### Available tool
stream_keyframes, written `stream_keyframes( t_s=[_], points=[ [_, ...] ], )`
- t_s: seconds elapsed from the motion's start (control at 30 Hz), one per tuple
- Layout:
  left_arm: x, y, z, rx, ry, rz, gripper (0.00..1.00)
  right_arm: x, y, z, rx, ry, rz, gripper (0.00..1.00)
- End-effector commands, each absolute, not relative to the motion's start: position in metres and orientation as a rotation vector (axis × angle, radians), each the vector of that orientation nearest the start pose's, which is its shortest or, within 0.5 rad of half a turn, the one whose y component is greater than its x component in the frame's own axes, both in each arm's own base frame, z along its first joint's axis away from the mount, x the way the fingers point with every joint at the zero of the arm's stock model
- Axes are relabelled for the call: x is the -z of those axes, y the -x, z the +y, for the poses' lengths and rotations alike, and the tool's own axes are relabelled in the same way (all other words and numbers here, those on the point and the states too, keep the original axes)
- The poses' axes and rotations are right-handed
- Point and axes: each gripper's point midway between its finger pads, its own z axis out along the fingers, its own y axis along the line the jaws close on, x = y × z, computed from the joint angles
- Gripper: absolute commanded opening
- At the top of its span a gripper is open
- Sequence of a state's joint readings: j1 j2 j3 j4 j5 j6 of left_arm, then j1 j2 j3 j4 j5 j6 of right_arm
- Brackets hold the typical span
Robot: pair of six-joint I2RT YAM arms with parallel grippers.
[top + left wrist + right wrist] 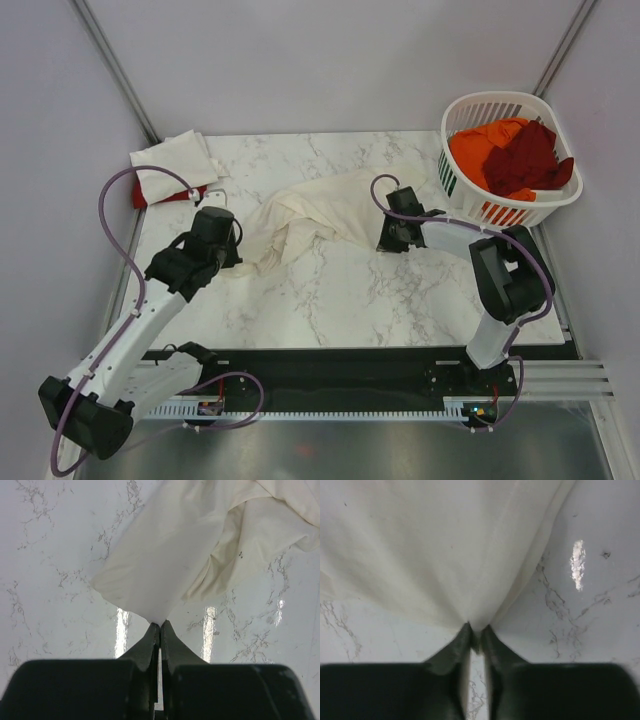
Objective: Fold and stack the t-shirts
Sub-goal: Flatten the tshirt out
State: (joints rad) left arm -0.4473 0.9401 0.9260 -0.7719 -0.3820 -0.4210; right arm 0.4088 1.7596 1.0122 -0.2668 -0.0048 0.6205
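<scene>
shirt [310,215] cream, rumpled, perhaps cotton.

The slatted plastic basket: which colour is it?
The slatted plastic basket is white; clearest in top external view.

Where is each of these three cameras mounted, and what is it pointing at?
Top external: above, behind the bases, looking down on the white marble table, both arms and white plastic laundry basket.
Left wrist: on the left gripper, facing the crumpled cream t-shirt it pinches.
Right wrist: likewise, on the right gripper.
Shared: that t-shirt.
</scene>
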Motion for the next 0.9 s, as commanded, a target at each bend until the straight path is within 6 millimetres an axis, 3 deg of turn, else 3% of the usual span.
stream_keyframes(
  t_s=[0.0, 0.03, 0.17, 0.27, 0.3, 0.37, 0.4, 0.43, 0.47, 0.53, 0.57, 0.6, 0.63, 0.73, 0.8, 0.83, 0.87],
  points=[
    [-0.187, -0.259, -0.064, -0.019, 0.12, 2.264, 0.02, -0.026, -0.358, 0.195, -0.455, -0.244, 2.599, 0.11],
    [-0.187, -0.259, -0.063, -0.021, 0.12, 2.265, 0.02, -0.03, -0.358, 0.198, -0.485, -0.228, 2.596, 0.02],
    [-0.188, -0.261, -0.06, -0.035, 0.129, 2.258, 0.02, -0.073, -0.367, 0.207, -0.547, -0.177, 2.534, 0.0],
    [-0.206, -0.263, -0.067, 0.014, 0.103, 2.238, 0.02, -0.165, -0.393, 0.211, -0.59, -0.131, 2.371, 0.0],
    [-0.232, -0.264, -0.069, 0.052, 0.107, 2.193, 0.02, -0.189, -0.396, 0.21, -0.594, -0.119, 2.334, 0.0],
    [-0.267, -0.263, -0.071, 0.095, 0.095, 2.126, 0.02, -0.266, -0.401, 0.199, -0.617, -0.12, 2.199, 0.0],
    [-0.309, -0.263, -0.07, 0.129, 0.102, 2.034, 0.02, -0.298, -0.398, 0.192, -0.621, -0.109, 2.135, 0.0],
    [-0.327, -0.261, -0.067, 0.129, 0.1, 2.0, 0.02, -0.322, -0.398, 0.183, -0.621, -0.119, 2.091, 0.0],
    [-0.364, -0.258, -0.062, 0.131, 0.097, 1.911, 0.02, -0.357, -0.393, 0.176, -0.626, -0.108, 2.032, 0.0],
    [-0.399, -0.252, -0.054, 0.116, 0.082, 1.827, 0.02, -0.41, -0.378, 0.159, -0.634, -0.12, 1.93, 0.0],
    [-0.431, -0.245, -0.05, 0.137, 0.085, 1.753, 0.02, -0.425, -0.372, 0.153, -0.641, -0.123, 1.896, 0.0],
    [-0.447, -0.24, -0.047, 0.146, 0.081, 1.713, 0.02, -0.446, -0.358, 0.149, -0.664, -0.119, 1.848, 0.0],
    [-0.475, -0.229, -0.043, 0.165, 0.071, 1.643, 0.02, -0.461, -0.349, 0.142, -0.669, -0.124, 1.81, 0.0],
    [-0.524, -0.2, -0.036, 0.22, 0.049, 1.508, 0.02, -0.501, -0.311, 0.133, -0.702, -0.097, 1.688, 0.0],
    [-0.543, -0.181, -0.034, 0.257, 0.026, 1.442, 0.02, -0.527, -0.28, 0.123, -0.713, -0.08, 1.594, 0.0],
    [-0.561, -0.162, -0.032, 0.29, 0.001, 1.378, 0.02, -0.542, -0.258, 0.117, -0.721, -0.068, 1.53, 0.0],
    [-0.567, -0.153, -0.031, 0.306, -0.016, 1.352, 0.02, -0.542, -0.259, 0.117, -0.719, -0.065, 1.526, 0.0]
  ],
)
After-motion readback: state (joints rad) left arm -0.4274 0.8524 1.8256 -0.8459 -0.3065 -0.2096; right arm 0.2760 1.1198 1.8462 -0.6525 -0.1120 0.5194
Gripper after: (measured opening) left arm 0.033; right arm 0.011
